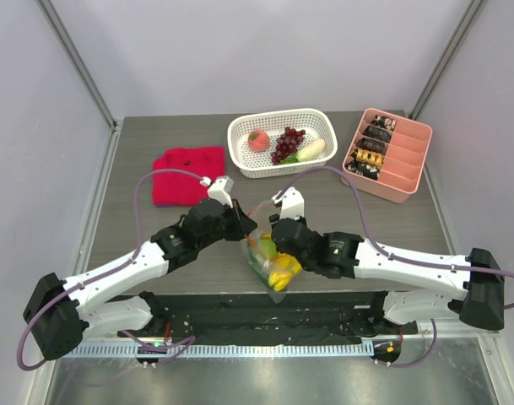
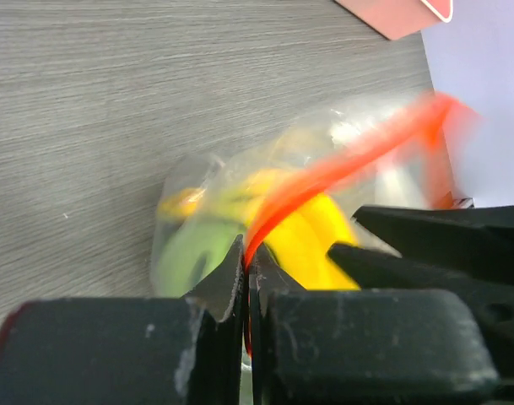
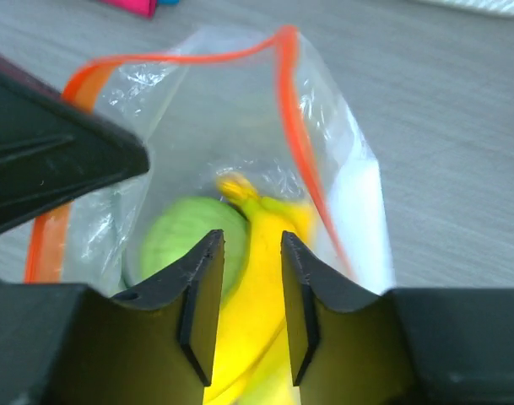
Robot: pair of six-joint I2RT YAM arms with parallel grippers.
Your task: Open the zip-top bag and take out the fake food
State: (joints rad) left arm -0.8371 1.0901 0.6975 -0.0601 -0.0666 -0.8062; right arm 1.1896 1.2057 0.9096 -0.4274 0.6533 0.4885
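Observation:
The clear zip-top bag [image 1: 260, 253] hangs just above the table between both arms. My left gripper [image 1: 246, 226] is shut on its orange-red zipper strip [image 2: 341, 164], pinched between the jaws [image 2: 248, 251]. The bag's mouth stands open [image 3: 294, 126]. My right gripper [image 1: 278, 245] reaches into the mouth, open, its jaws [image 3: 246, 240] on either side of a yellow banana [image 3: 252, 287]. A green round piece [image 3: 168, 236] lies beside the banana. Both also show through the plastic in the left wrist view, the banana [image 2: 311, 236] and the green piece [image 2: 185, 253].
A white perforated basket [image 1: 240, 152] at the back holds a pink-red fruit [image 1: 257, 140], dark grapes [image 1: 288, 143] and a white radish piece [image 1: 311, 150]. A pink divided tray [image 1: 408, 169] sits back right. A red cloth [image 1: 187, 175] lies back left.

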